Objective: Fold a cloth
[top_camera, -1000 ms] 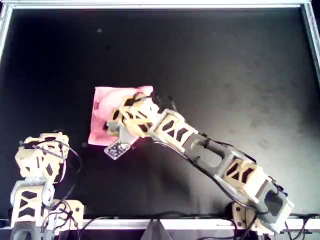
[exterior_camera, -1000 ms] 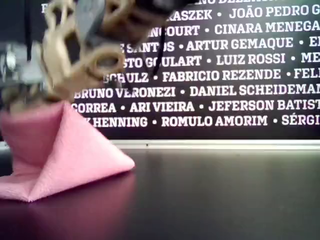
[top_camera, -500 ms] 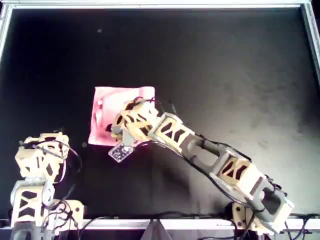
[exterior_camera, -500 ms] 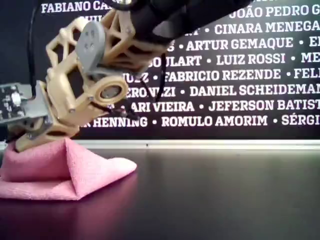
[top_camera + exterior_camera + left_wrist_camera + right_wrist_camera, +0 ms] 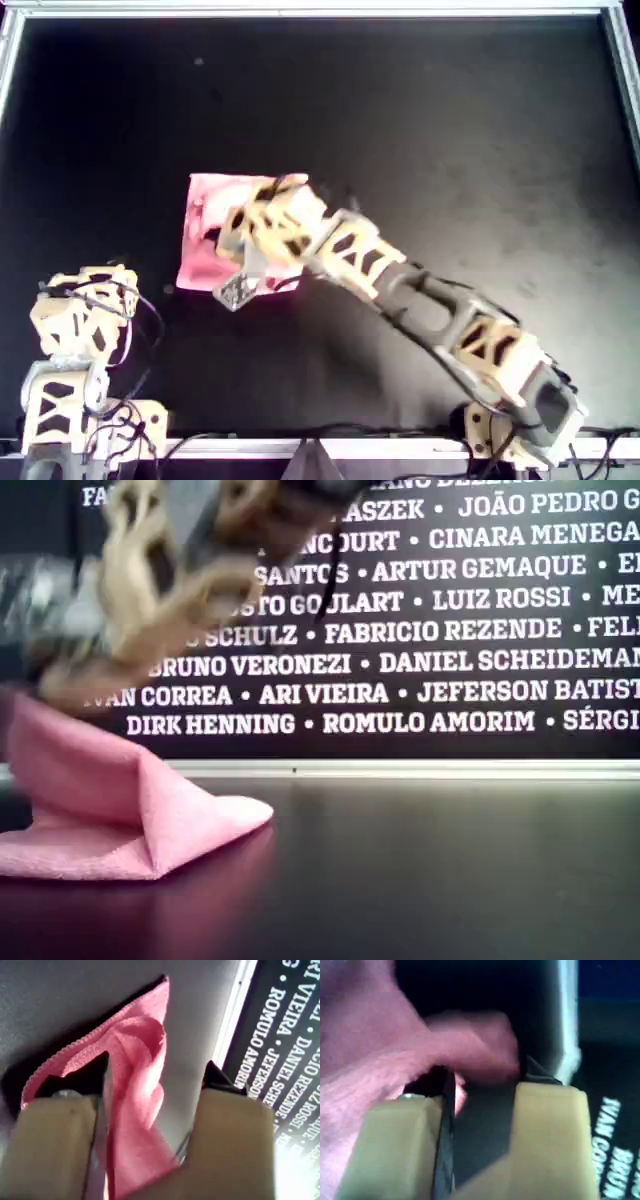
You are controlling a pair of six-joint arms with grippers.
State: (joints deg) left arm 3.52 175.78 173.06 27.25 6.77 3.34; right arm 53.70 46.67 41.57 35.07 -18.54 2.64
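The pink cloth (image 5: 205, 225) lies partly folded on the black table, left of centre in the overhead view. In the exterior view the cloth (image 5: 110, 810) rises to a peak at the far left. My second gripper (image 5: 228, 258) comes from the overhead view's lower right and holds that raised part; it is blurred in the exterior view (image 5: 70, 680). In the second wrist view (image 5: 487, 1077) blurred cloth (image 5: 370, 1035) lies across the jaw tips. My first gripper (image 5: 155, 1072) is open and empty, and the cloth (image 5: 135, 1060) shows beyond its jaws. My first arm (image 5: 80, 320) stands folded back at the overhead view's lower left.
The black table (image 5: 450, 150) has a pale metal rim (image 5: 320, 10) along its edges. A dark banner with white names (image 5: 450, 630) stands behind the far rim. Cables (image 5: 150, 420) lie near the arm bases at the overhead view's bottom edge.
Half a second ago my second gripper was pressed low on the cloth. It has now risen, and the cloth's peak has come up with it. My first arm has not moved.
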